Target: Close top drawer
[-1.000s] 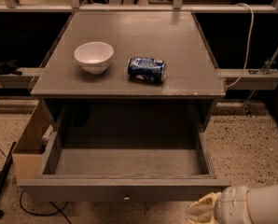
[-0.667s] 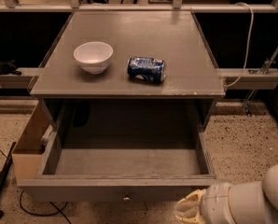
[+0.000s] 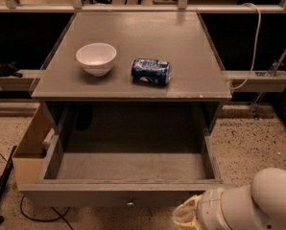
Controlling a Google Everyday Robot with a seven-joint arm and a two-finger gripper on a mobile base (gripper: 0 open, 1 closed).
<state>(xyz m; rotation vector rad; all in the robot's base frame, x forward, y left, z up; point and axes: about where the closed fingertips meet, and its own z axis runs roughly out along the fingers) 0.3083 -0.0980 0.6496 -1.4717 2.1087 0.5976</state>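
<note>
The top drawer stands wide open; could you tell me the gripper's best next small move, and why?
Probably press the gripper forward against the front panel of the top drawer, nearer the knob. It hangs low toward the panel's right end, and the drawer is pulled far out.

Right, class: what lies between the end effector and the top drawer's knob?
Nothing: the camera view shows only bare front of the top drawer between the end effector, bottom right, and the knob.

The gripper hangs low, just before the front panel of the top drawer, right of its knob. Beyond the panel, the drawer's inside is open room. Far left, a cardboard box crowds the drawer's side.
</note>
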